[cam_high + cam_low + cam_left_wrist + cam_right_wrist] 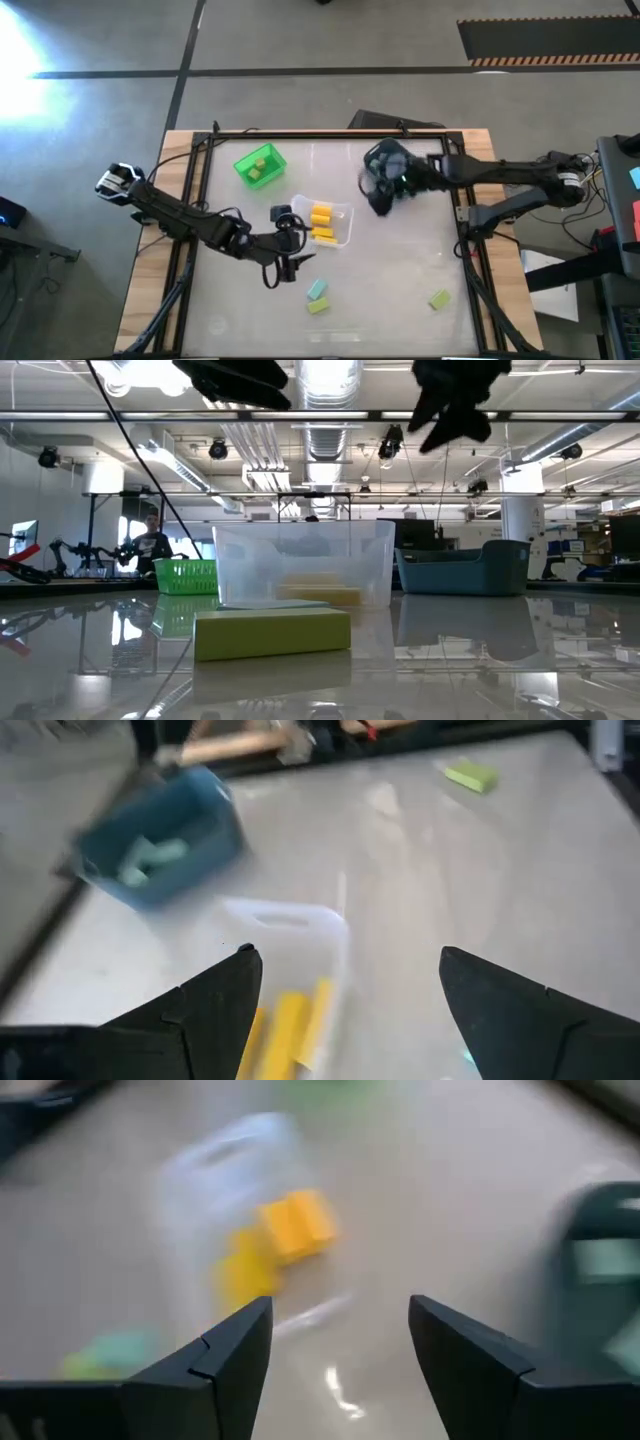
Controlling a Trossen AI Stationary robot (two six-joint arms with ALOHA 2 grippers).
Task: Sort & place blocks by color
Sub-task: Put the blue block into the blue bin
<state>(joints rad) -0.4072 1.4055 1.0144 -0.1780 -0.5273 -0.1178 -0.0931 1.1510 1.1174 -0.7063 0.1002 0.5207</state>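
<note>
The clear bin (327,222) holds yellow blocks (321,222), which also show in the left wrist view (285,1030) and right wrist view (290,1225). Two light green blocks lie in the bright green bin (259,165). A pale teal block (150,860) rests in the dark blue-grey bin (155,835). A teal block (318,290) and two light green blocks (318,306) (439,298) lie flat on the table. My left gripper (292,240) hangs open beside the clear bin's left side. My right gripper (377,190) is open above the blue-grey bin (383,152).
The nearest light green block (272,632) stands in front of the clear bin (305,565) in the low view. The table's near right part (400,270) shows bare white surface. A dark frame rail (330,132) runs along the far edge. A person (150,545) stands far behind.
</note>
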